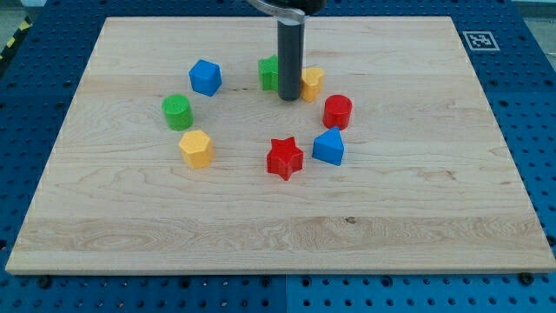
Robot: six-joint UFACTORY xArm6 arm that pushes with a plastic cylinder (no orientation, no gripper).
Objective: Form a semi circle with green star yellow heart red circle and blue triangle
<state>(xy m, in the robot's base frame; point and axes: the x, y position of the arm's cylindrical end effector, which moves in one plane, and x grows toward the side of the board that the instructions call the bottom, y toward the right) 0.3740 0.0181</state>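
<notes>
My tip [289,97] rests on the board between the green star [269,73] on its left and the yellow heart [311,83] on its right, partly hiding both. The red circle [338,112] sits just right of and below the yellow heart. The blue triangle [329,146] lies below the red circle. These four blocks run in a curve from the top centre down the right side.
A red star [284,158] lies left of the blue triangle. A blue cube [206,76], a green cylinder [176,111] and a yellow hexagon [196,148] stand on the view's left. The wooden board [113,217] rests on a blue pegboard.
</notes>
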